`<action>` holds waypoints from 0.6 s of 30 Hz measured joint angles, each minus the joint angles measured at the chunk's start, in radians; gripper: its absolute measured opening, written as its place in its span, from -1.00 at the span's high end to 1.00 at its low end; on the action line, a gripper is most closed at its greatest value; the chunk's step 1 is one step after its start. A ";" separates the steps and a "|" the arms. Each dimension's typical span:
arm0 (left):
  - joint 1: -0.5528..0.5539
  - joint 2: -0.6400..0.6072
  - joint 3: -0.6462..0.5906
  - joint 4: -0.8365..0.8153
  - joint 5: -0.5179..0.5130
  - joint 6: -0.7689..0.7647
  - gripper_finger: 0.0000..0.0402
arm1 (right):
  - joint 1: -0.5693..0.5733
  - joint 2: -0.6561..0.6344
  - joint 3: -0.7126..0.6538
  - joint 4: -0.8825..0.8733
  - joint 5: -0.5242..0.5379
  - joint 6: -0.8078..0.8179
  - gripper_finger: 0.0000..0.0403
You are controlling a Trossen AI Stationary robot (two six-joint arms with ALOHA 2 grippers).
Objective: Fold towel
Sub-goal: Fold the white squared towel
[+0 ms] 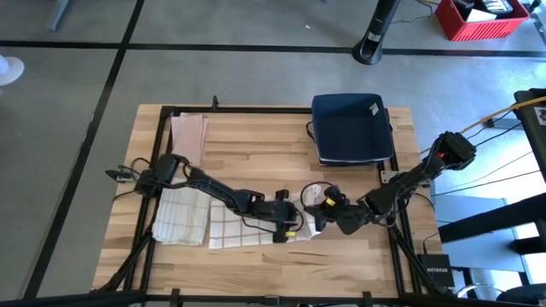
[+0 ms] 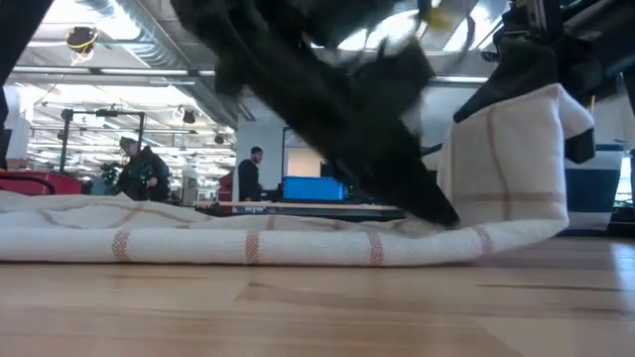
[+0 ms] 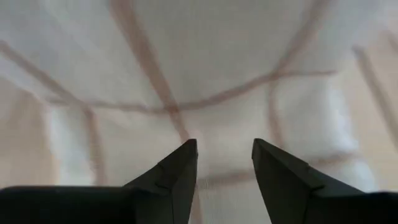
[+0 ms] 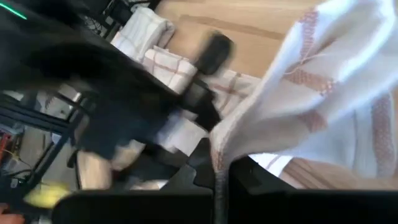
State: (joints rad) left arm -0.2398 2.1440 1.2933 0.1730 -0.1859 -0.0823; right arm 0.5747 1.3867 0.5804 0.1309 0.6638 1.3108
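Note:
A white towel with thin brown-red checks [image 1: 247, 228] lies flat on the table's near middle. Its right end [image 2: 516, 119] is lifted and curls up over the flat part. My right gripper [image 1: 317, 205] is shut on that raised end and shows in its wrist view [image 4: 221, 171]. My left gripper [image 1: 288, 228] reaches in from the left, just left of the raised end. Its fingers [image 3: 180, 168] are open, pointing down at the flat cloth [image 3: 186, 74]. My right gripper pinches the towel's right end at its edge [image 4: 217, 146] between both fingers, coming from the table's right. That end is lifted clear and stands above the table, while the remainder [image 2: 248, 243] lies flat. My left gripper's open fingertips [image 2: 442, 213] come slanting down from the left onto the flat part's top surface, beside the fold.
A dark blue tray [image 1: 351, 128] sits at the far right of the table. A pinkish folded cloth [image 1: 188, 132] lies at the far left. Another checked cloth [image 1: 181, 213] lies just left of the towel. People stand in the room behind [image 2: 139, 169].

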 joint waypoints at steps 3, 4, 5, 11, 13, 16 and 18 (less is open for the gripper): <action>-0.001 -0.101 0.005 -0.166 -0.001 0.050 0.27 | 0.000 0.006 0.002 -0.001 -0.001 -0.004 0.95; -0.002 -0.133 0.007 -0.243 -0.002 0.061 0.27 | 0.000 0.005 0.002 0.003 -0.001 -0.007 0.95; -0.003 -0.151 0.006 -0.321 -0.004 0.059 0.27 | 0.000 0.005 0.002 0.001 0.000 -0.010 0.95; -0.035 -0.170 -0.001 -0.683 -0.008 -0.071 0.27 | 0.000 0.005 0.002 0.001 -0.001 -0.030 0.97; -0.059 -0.165 -0.035 -0.671 -0.007 -0.130 0.27 | 0.000 0.005 0.002 0.001 -0.001 -0.033 0.96; -0.084 -0.170 -0.098 -0.546 -0.011 -0.175 0.27 | 0.000 0.005 0.002 0.004 -0.001 -0.033 0.95; -0.089 -0.168 -0.124 -0.429 -0.012 -0.190 0.27 | -0.009 0.011 0.002 0.031 -0.003 -0.033 0.95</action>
State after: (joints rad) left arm -0.3286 1.9762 1.1694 -0.2559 -0.1980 -0.2720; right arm 0.5659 1.3978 0.5827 0.1621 0.6611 1.2774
